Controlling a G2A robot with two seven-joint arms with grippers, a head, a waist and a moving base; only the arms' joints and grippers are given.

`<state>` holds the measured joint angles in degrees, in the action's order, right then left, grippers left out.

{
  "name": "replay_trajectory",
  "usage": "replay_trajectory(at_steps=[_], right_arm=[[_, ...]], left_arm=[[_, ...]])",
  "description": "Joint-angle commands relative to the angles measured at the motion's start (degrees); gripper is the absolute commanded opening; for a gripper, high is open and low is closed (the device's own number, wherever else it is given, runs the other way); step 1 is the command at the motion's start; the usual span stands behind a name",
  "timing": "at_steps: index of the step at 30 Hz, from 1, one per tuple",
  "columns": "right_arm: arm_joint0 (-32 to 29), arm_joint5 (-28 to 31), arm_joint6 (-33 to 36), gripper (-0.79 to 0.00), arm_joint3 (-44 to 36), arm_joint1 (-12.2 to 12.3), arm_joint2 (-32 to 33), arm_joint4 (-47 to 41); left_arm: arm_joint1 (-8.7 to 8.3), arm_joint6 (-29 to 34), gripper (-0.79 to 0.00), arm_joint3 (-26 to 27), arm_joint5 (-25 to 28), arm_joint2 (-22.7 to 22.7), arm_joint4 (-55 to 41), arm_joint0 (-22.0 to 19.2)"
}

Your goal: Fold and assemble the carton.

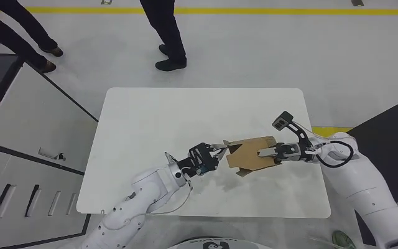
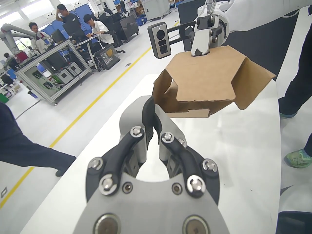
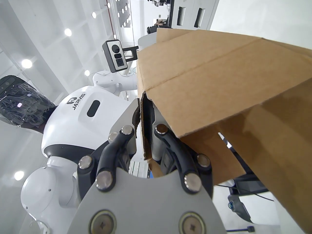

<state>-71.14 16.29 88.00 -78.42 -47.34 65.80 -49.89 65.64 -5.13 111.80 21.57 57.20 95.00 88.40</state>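
Right gripper [image 3: 146, 122] pinches the brown cardboard carton [image 1: 252, 155] steady at centre-right, so left gripper [image 2: 153, 115], fingers [image 2: 147, 113] pressed together, can fold.

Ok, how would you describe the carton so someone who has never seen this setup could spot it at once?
On the white table, look just right of its middle, where the two arms meet. Between the left gripper and the right gripper, which clamps one edge, is the carton. It is the only brown cardboard thing there, half folded with flaps open.
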Motion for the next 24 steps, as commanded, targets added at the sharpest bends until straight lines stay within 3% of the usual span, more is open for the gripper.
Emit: replay_trajectory(at_steps=[1,24], right_arm=[[-0.18,0.00,0.00,-0.785,-0.31,0.07,0.24,0.61],[-1.05,0.00,0.00,-0.785,-1.11,0.38,1.54,4.45]], left_arm=[[-0.04,0.28,-0.785,0.25,0.20,-0.01,0.33,0.07],[-0.09,6.07,-0.785,2.24,-0.29,-0.98,3.53,0.16]])
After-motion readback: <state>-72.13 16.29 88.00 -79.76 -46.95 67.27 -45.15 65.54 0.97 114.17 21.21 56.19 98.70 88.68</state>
